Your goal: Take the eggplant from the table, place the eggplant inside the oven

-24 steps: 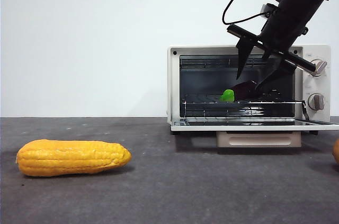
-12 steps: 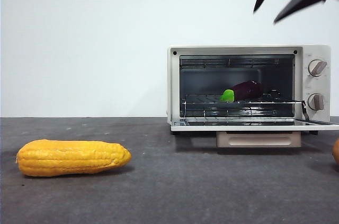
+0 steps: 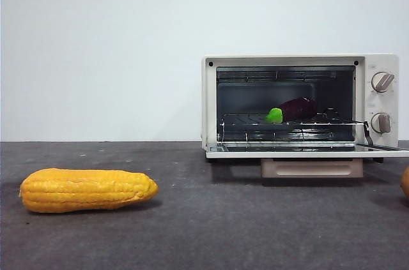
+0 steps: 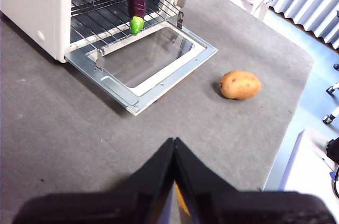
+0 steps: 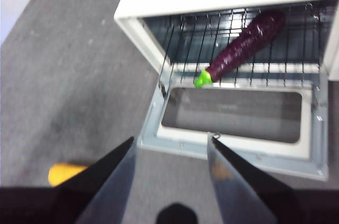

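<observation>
Purple eggplant (image 5: 244, 45) lying on the oven (image 3: 300, 105) rack, right claw (image 5: 170, 152) released, well apart above it

Eggplant (image 3: 295, 109) lying on the rack inside the oven (image 3: 300, 105), door hanging open; oven standing at the table's (image 3: 211, 219) right; corn cob (image 3: 87, 189) lying left, nearer front.
</observation>
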